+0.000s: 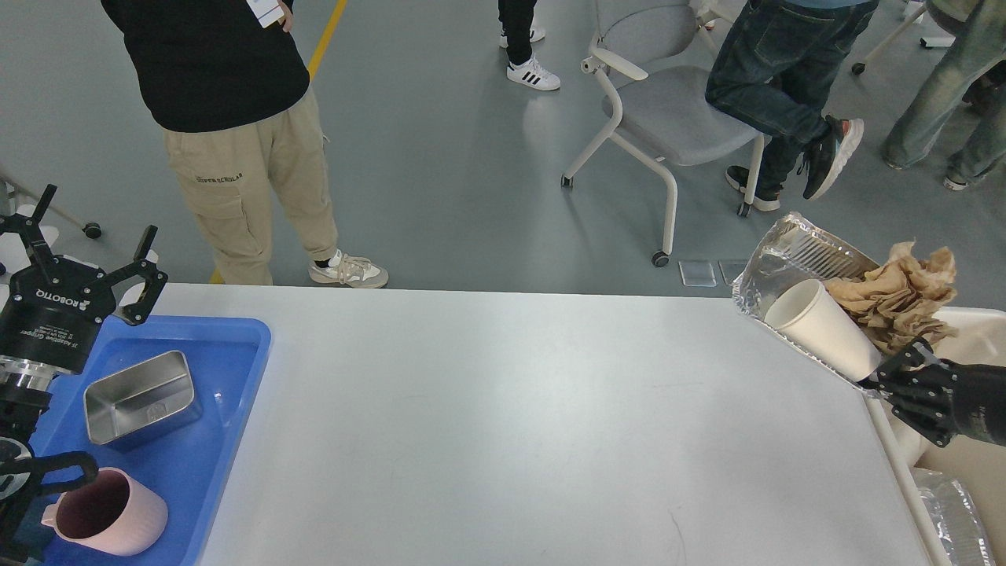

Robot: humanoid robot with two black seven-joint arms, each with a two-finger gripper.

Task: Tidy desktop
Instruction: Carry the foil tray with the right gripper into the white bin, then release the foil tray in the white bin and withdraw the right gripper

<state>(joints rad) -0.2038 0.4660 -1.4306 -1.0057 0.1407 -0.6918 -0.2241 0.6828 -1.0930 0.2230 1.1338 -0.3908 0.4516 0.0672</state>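
The white-grey desktop [511, 409] fills the middle of the head view. My right gripper [884, 380] is at the table's right edge, shut on the near rim of a foil tray [786, 255]. The tray is lifted and tilted, and carries a white paper cup [821, 328] and crumpled brown paper [904, 295]. It hangs over the cream bin [978, 321]. At the far left my left gripper [90, 240] stands open and empty above the blue tray [255, 346].
In the blue tray lie a steel box [141, 397] and a pink cup [106, 515]. More foil [955, 515] shows in the bin. People and a grey chair [668, 110] stand beyond the table's far edge.
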